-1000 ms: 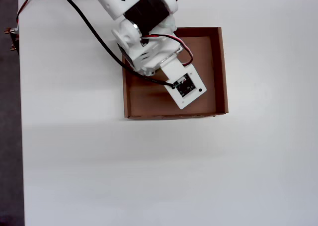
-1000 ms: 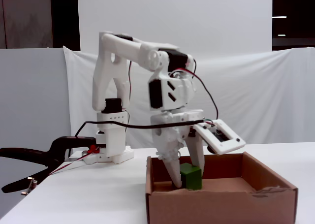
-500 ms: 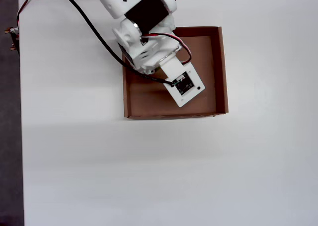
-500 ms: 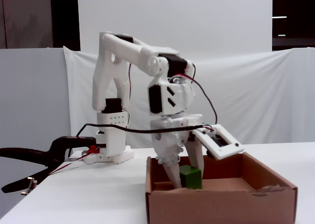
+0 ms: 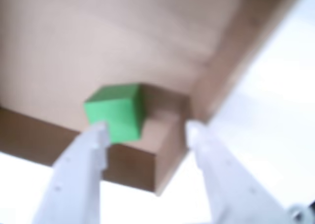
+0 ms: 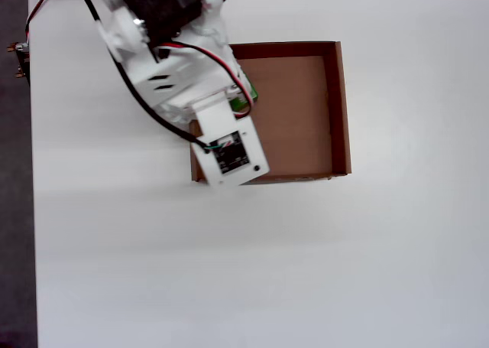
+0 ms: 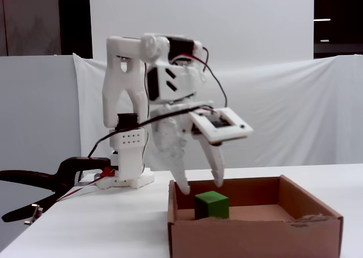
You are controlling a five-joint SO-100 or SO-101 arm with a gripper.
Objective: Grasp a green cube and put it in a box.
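The green cube (image 5: 117, 112) lies on the floor of the box (image 5: 147, 42), close to the corner nearest my gripper. In the fixed view the cube (image 7: 211, 205) rests inside the brown cardboard box (image 7: 249, 235), apart from my fingers. My gripper (image 7: 199, 185) hangs open above it, empty, with both white fingers spread. In the wrist view my gripper (image 5: 147, 130) is open over the box corner, the left finger (image 5: 91, 145) in front of the cube. In the overhead view my arm covers most of the cube; only a green sliver (image 6: 251, 98) shows in the box (image 6: 306, 111).
The box stands on a white table (image 6: 306, 271). My arm's base and a black clamp (image 7: 57, 176) are at the table's left edge in the fixed view. A white cloth backdrop hangs behind.
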